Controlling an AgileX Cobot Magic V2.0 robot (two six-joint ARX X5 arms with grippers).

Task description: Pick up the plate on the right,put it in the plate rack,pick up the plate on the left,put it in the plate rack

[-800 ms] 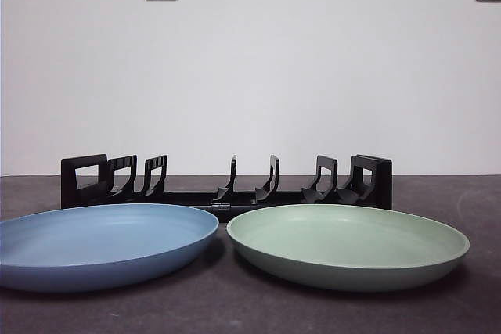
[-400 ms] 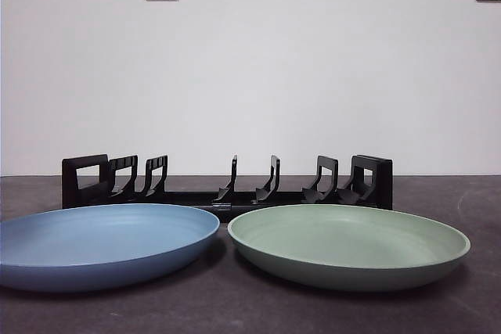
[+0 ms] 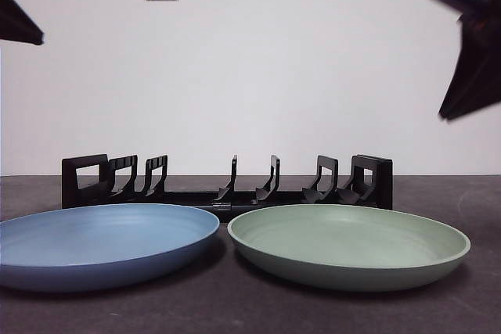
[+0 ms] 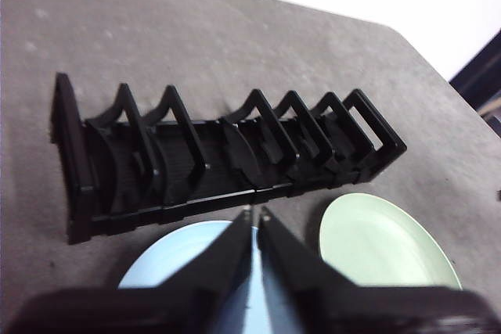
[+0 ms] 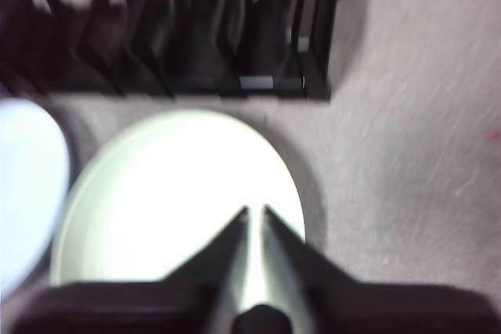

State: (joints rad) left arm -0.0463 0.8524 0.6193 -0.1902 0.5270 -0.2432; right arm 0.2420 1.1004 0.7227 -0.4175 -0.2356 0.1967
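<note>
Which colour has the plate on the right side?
The right plate is pale green, beside a blue plate. The front view shows this best.

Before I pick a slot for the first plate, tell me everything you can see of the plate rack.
The plate rack is long, low and black, apparently plastic. Pairs of curved upright prongs run along it, with blocky loop ends. It stands flat on the dark table behind both plates. Every slot is empty; nothing appears to touch it.
</note>
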